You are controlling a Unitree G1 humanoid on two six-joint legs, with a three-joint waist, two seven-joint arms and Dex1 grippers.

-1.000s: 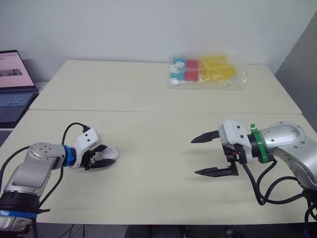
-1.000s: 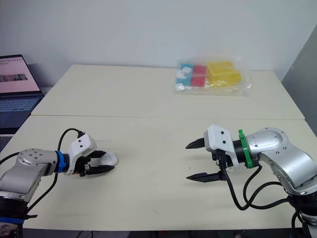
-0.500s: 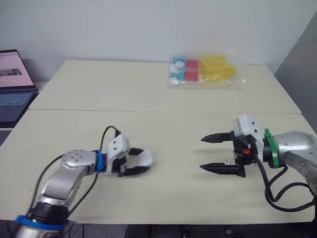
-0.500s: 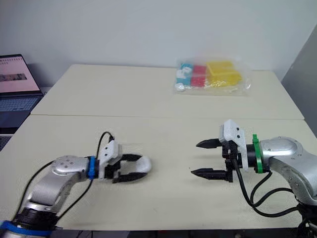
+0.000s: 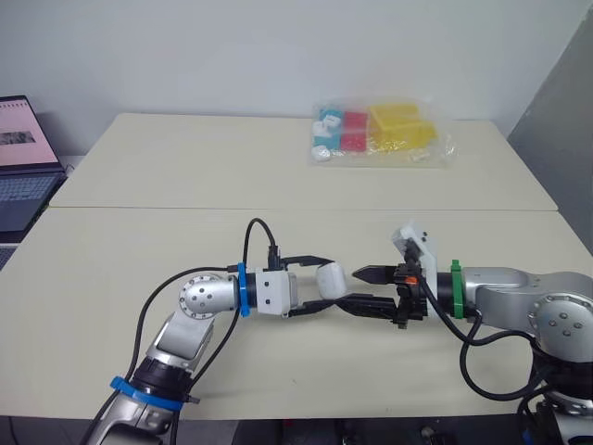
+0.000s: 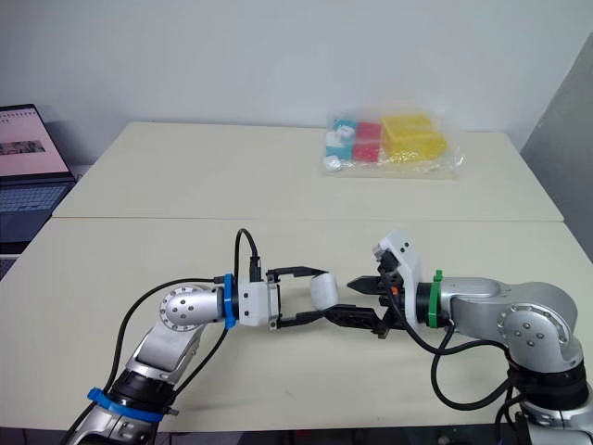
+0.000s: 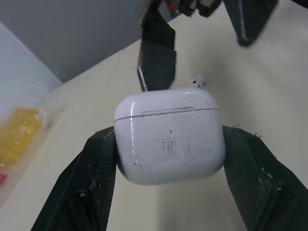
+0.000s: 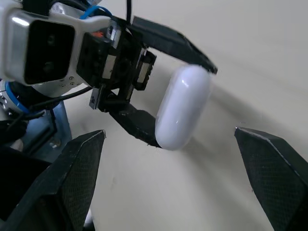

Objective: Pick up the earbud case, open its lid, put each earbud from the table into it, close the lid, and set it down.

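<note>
The white earbud case [image 5: 331,277] hangs just above the table's middle with its lid closed, and my left gripper [image 5: 335,282] is shut on its two sides. In the left wrist view the case [image 7: 169,134] sits between the black fingers [image 7: 96,173]. My right gripper [image 5: 353,289] stands open right in front of the case, fingertips almost at it, one above and one below. From the right wrist the case [image 8: 183,108] shows between that gripper's wide-apart fingers [image 8: 72,178]. One small white earbud [image 7: 197,81] lies on the table beyond the case.
A clear bag of coloured blocks [image 5: 380,134] lies at the table's far right. An open laptop [image 5: 14,171] stands off the left edge. A seam runs across the cream table [image 5: 139,241].
My left arm has carried the case from the table's left to its middle. The right gripper has swung left to meet it and its fingers have stayed wide open.
</note>
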